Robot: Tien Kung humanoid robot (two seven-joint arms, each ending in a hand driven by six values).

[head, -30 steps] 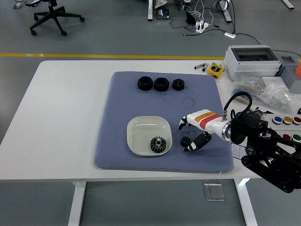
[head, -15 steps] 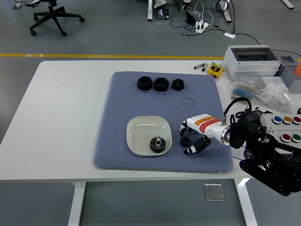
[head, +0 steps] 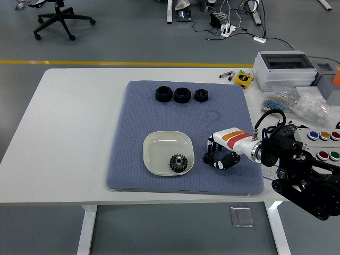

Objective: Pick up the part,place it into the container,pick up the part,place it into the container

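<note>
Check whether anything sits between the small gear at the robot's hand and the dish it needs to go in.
Nothing visible does. The small gear lies on the blue mat at the right hand, and only bare mat separates it from the white dish to its left. A larger gear already sits inside the dish.

A grey plastic box with a clear lid (head: 281, 69) sits at the white bench's (head: 69, 133) far right corner, a small yellow block (head: 244, 78) beside it.
</note>
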